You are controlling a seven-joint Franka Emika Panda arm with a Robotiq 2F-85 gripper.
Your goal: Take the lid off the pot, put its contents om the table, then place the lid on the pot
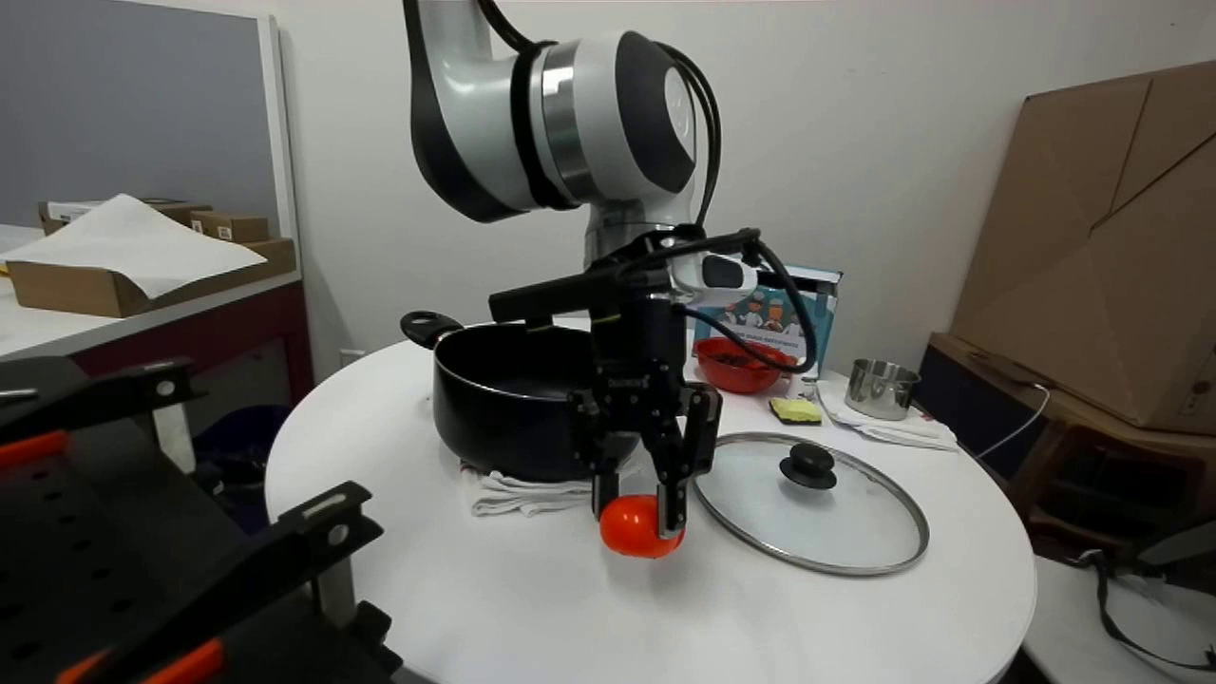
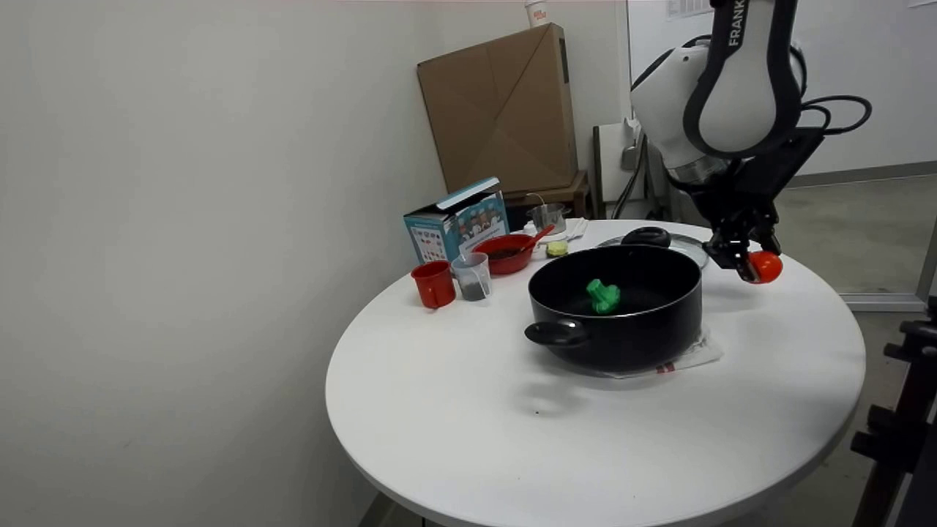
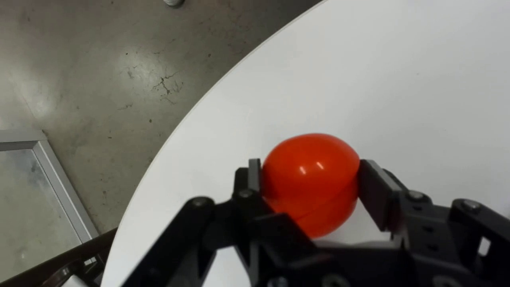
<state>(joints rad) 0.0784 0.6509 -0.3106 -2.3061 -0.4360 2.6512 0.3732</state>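
My gripper [image 1: 638, 508] is shut on the red ball [image 3: 312, 179], one finger on each side, a little above the white table [image 2: 454, 424]. The ball also shows in both exterior views [image 1: 638, 537] [image 2: 766, 266], beside the pot. The black pot [image 2: 644, 340] stands uncovered on a folded cloth. The green item [image 2: 603, 296] lies inside it; the pot's wall hides it in an exterior view [image 1: 503, 427]. The glass lid [image 1: 807, 522] lies flat on the table, knob up, near the gripper; the pot partly hides it in an exterior view [image 2: 687, 247].
A red bowl [image 2: 505, 252], a yellow sponge [image 1: 796, 410], a metal cup [image 1: 882, 388], a red cup [image 2: 434, 284], a clear cup [image 2: 472, 277] and a blue box [image 2: 468, 219] stand along the back. The table's edge [image 3: 191, 115] curves close to the held ball in the wrist view.
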